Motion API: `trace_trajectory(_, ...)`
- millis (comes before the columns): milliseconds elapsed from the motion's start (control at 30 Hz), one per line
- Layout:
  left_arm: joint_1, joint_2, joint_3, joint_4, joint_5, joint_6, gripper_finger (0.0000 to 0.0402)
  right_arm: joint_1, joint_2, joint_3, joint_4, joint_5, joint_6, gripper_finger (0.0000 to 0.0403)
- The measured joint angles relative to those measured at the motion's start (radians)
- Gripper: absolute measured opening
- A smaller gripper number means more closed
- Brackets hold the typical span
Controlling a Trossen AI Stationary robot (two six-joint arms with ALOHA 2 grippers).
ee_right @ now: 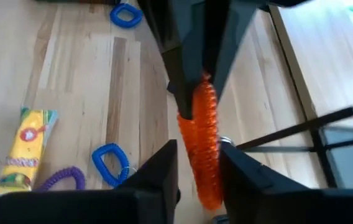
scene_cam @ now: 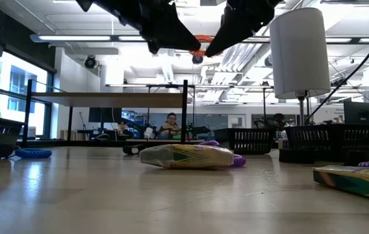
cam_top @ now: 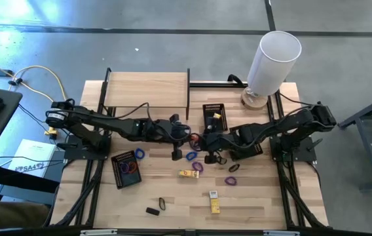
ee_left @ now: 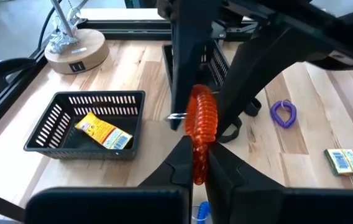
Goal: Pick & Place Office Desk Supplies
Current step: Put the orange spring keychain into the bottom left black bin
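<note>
An orange coiled loop hangs in the air over the middle of the table, between both grippers. My left gripper reaches in from the table's left and is shut on it. My right gripper comes from the right and is opening around it. Below lie blue loops, purple loops, a black loop, a small black block and two yellow packets. All of these lie flat on the wood. My left gripper pinches one end of the orange coil between its two fingers, coming roughly level from the table's left. The coil is lifted clear of the table. My right gripper has the coil's other end between its two fingers, coming from the table's right. The coil runs along the fingers and lies in the gap between them. It sits clear of the table.
A black mesh tray near the left holds purple and red loops. A second tray at the far middle holds a yellow packet. The tall white cylinder stands far right. A raised wooden board spans the far left.
</note>
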Motion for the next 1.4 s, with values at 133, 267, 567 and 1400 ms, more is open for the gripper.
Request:
trace_trajectory(133,-0.002,-0.009,-0.001,-0.016,-0.002,-0.027,0.0009,0.003,-0.004,0.0,-0.042,0.005,0.113,0.0133)
trace_trajectory(267,-0.004,-0.009,-0.001,-0.036,-0.004,-0.045,0.0009,0.01,-0.009,0.0,-0.067,0.016,0.136,0.0173)
trace_trajectory(567,-0.019,-0.069,-0.001,-0.186,-0.03,-0.133,0.0008,0.09,-0.029,0.0,-0.156,0.201,0.139,0.0201)
trace_trajectory(1400,-0.563,-0.306,0.232,-1.419,0.064,-1.153,0.0007,0.162,-0.086,0.0,-0.385,0.189,0.461,0.0174)
